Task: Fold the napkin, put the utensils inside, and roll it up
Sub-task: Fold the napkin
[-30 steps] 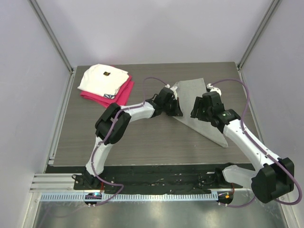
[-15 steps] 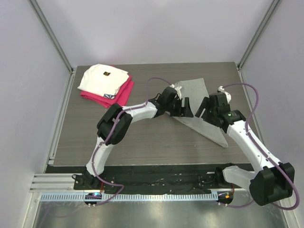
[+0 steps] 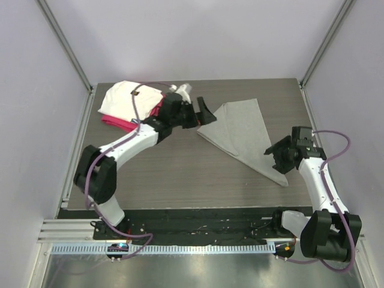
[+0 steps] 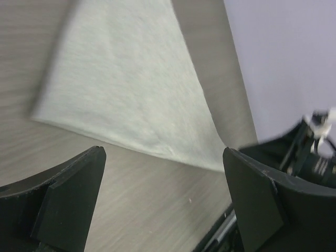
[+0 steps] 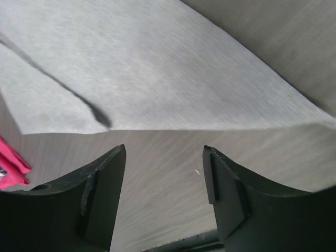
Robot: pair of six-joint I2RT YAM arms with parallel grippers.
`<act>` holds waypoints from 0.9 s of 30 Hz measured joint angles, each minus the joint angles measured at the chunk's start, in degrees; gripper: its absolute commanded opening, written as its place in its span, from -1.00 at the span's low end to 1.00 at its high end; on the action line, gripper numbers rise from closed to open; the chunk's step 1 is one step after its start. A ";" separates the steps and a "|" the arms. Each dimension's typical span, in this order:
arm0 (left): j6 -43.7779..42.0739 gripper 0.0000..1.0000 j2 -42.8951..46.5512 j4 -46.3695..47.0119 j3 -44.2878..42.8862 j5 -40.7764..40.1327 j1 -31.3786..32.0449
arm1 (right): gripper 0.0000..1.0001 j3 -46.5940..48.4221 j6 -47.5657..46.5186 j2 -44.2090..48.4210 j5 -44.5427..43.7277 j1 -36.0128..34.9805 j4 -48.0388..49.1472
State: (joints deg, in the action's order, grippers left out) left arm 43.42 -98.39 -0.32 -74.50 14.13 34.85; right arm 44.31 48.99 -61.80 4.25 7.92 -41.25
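Both arms have released and backed off the napkin [image 3: 237,129]: a second ago your left pincer [image 3: 203,113] was closed low on the cloth's left part with the right pincer [image 3: 275,157] close beside it over the middle, and now each has swung out to its own side. The left pincer stands wide, nothing between its jaws, just off the napkin's left corner and above bare desk [image 3: 180,174]. The right pincer is also parted and empty, and it hovers by the narrow near-right tip of the cloth. Between them the napkin lies flat on the far right half of the desk as a long triangle, broad at the far end and tapering toward you. Your right wrist view shows one layer's edge lying across another, so I judge the fold is made and let go rather than abandoned midway. That would leave placing the utensil and rolling. No view shows the utensil, so find it before you commit either arm. Further out, the white cloth [image 3: 129,99] sits on the magenta cloth [image 3: 114,121] at the far left corner, clear of the napkin. Your left forearm passes close over that pile, so mind it as you move
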 measured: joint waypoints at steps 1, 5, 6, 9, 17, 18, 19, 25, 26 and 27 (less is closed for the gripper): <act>0.20 1.00 1.44 -0.02 1.09 -0.46 -1.53 | 0.27 -0.83 0.66 0.44 0.26 0.52 -0.85; 1.09 1.00 5.09 -2.64 5.81 -2.45 -8.17 | 0.25 -3.67 3.26 2.03 1.11 5.33 -4.44; 1.11 1.00 5.38 -3.63 6.78 -2.84 -9.25 | 0.22 -4.44 3.91 2.23 1.29 6.71 -4.76; 1.14 1.00 5.55 -6.40 8.96 -3.21 -10.47 | 0.15 -7.19 6.32 2.29 2.10 10.16 -5.90; 1.22 1.00 5.57 -9.53 9.94 -1.97 -11.43 | 0.13 -9.38 9.64 1.27 0.07 14.25 -9.38; 1.22 1.00 5.57 -9.64 9.92 -1.64 -11.58 | 0.13 -9.27 9.68 1.25 -0.42 14.51 -9.55; 1.22 1.00 5.57 -9.64 9.92 -1.53 -11.76 | 0.13 -9.14 9.70 1.07 -0.90 14.97 -9.66; 1.22 1.00 5.44 -9.66 9.88 -0.24 -13.42 | 0.10 -9.07 9.35 -2.49 -2.95 18.12 -10.03; 1.22 1.00 5.38 -9.66 9.86 -0.09 -13.66 | 0.10 -9.05 9.20 -2.84 -3.30 18.36 -10.03; 1.22 1.00 5.29 -9.66 9.81 0.02 -13.92 | 0.10 -8.98 8.96 -3.19 -3.69 18.78 -10.08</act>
State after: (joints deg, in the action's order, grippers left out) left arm 44.64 -93.10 -9.98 -64.69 14.15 20.93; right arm 35.33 57.95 -64.99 0.56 26.70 -51.33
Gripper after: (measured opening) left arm 0.996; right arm 0.551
